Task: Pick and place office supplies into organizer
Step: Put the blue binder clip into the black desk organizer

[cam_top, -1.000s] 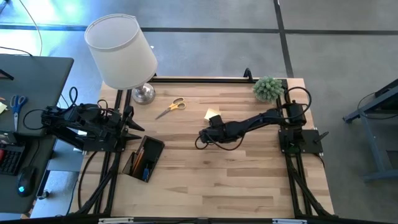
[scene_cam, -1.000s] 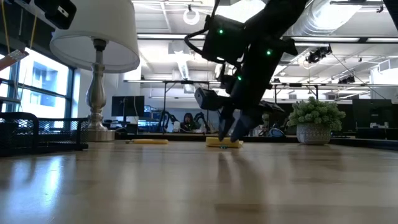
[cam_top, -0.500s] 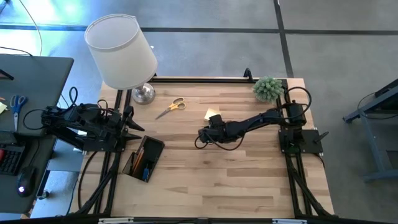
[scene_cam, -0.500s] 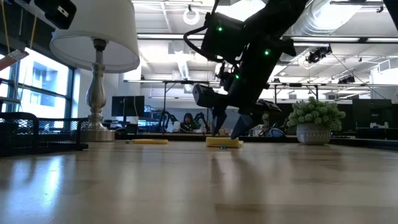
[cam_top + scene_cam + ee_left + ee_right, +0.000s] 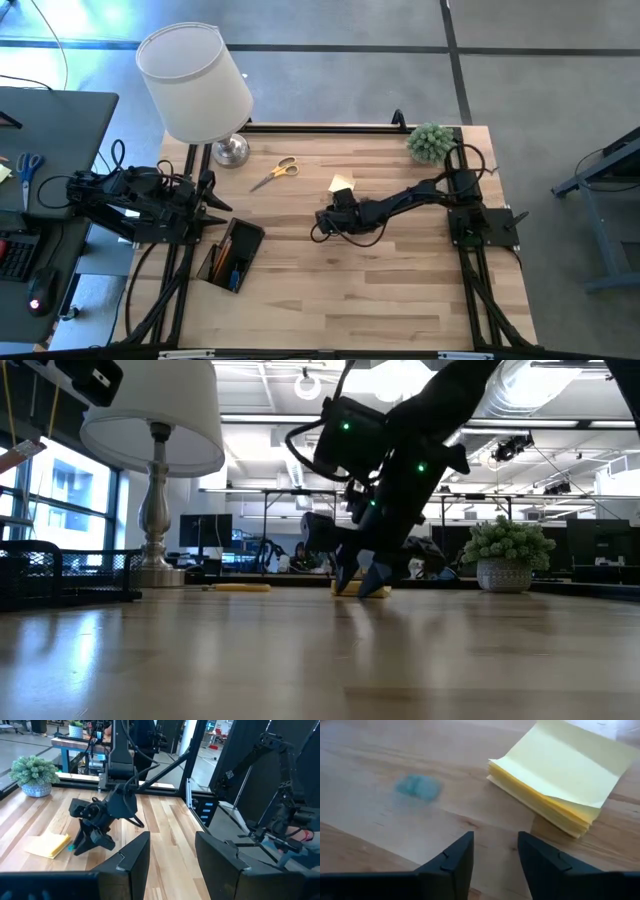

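My right gripper (image 5: 325, 218) is open and low over the table's middle, just near of the yellow sticky-note pad (image 5: 342, 184). In the right wrist view, its fingers (image 5: 451, 862) point at bare wood. The small blue piece (image 5: 418, 786) lies ahead of them and the pad (image 5: 565, 785) lies flat beside it. The yellow-handled scissors (image 5: 275, 172) lie flat toward the far left. The black organizer (image 5: 230, 253) sits at the near left with thin items in it. My left gripper (image 5: 172, 855) is open and waits at the left edge.
A white-shaded lamp (image 5: 196, 82) with a chrome base stands at the far left corner. A small green plant (image 5: 430, 142) stands at the far right corner. Bare wood lies across the near half of the table (image 5: 360, 290). Blue-handled scissors (image 5: 28, 165) lie on a side desk.
My right gripper has shifted a little toward the table's left edge. Its fingertips came down closer to the table beside the sticky-note pad. Nothing else has moved.
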